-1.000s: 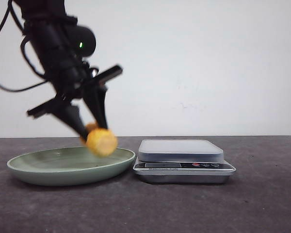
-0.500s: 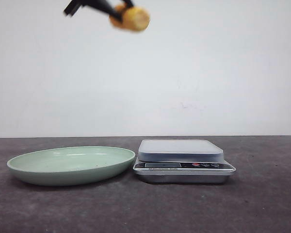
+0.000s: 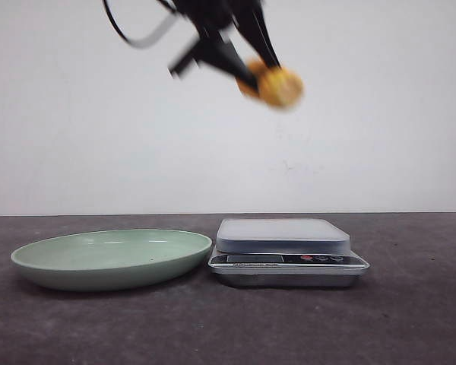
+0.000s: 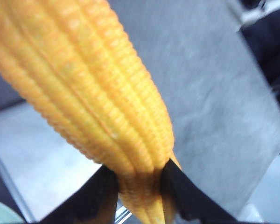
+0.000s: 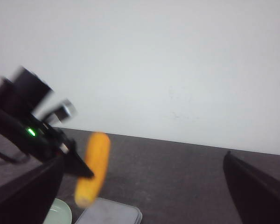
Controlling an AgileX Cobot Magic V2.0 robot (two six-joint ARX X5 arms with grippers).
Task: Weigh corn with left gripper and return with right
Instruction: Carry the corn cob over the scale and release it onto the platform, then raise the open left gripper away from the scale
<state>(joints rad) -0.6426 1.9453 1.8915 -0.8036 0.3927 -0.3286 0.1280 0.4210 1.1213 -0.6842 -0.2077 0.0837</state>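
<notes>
- The corn [image 3: 277,85] hangs high in the air, above the scale [image 3: 287,251] and well clear of it.
- The left tool [image 3: 247,65] has its two black fingers [image 4: 95,196] clamped on the cob's middle.
- This looks like the carry-to-scale step; next, the cob needs lowering onto the scale's flat top, then release.
- The green plate [image 3: 110,258] sits on the table just beside the scale.
- The right tool [image 5: 140,196] waits with its fingers wide apart, holding nothing.

Our left hand [image 3: 260,67] is up high, its two black fingers [image 4: 95,193] squeezed tight on the corn [image 3: 273,84]. Our right hand's fingers [image 5: 256,193] are spread wide apart.
</notes>
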